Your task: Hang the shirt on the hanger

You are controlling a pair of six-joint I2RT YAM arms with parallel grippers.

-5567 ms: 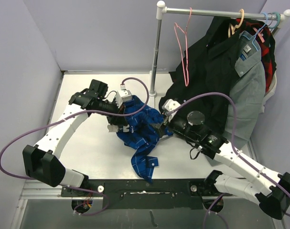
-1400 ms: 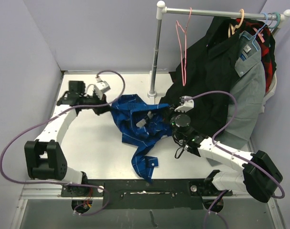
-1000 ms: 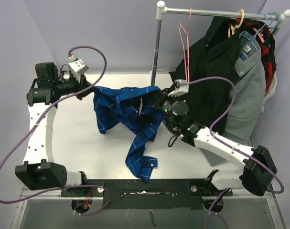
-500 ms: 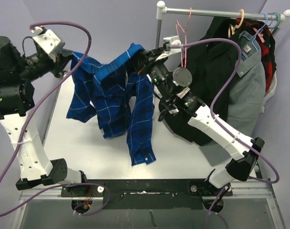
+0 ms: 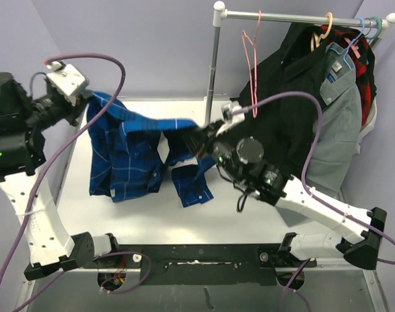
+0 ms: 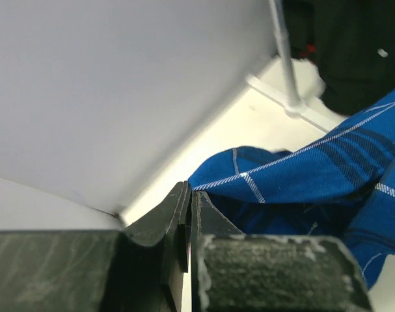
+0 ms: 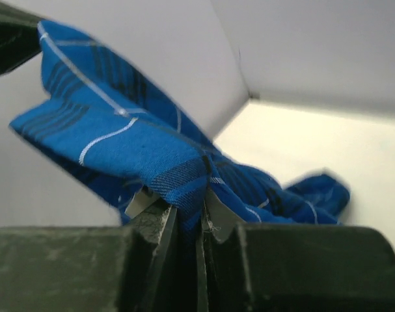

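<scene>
shirt point(image 5: 129, 153): held up, stretched between both claws, tails hanging over the left of the counter point(image 5: 119, 214) | left claw point(image 5: 86, 99): pinched on its far-left edge | right claw point(image 5: 197, 133): clamped on fabric mid-scene | hanger point(image 5: 253, 65): on rail point(image 5: 295, 18), right of centre, apart from shirt

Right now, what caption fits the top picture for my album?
Left gripper and right gripper stretch the blue shirt over the table; pink hanger hangs on the rail.
</scene>
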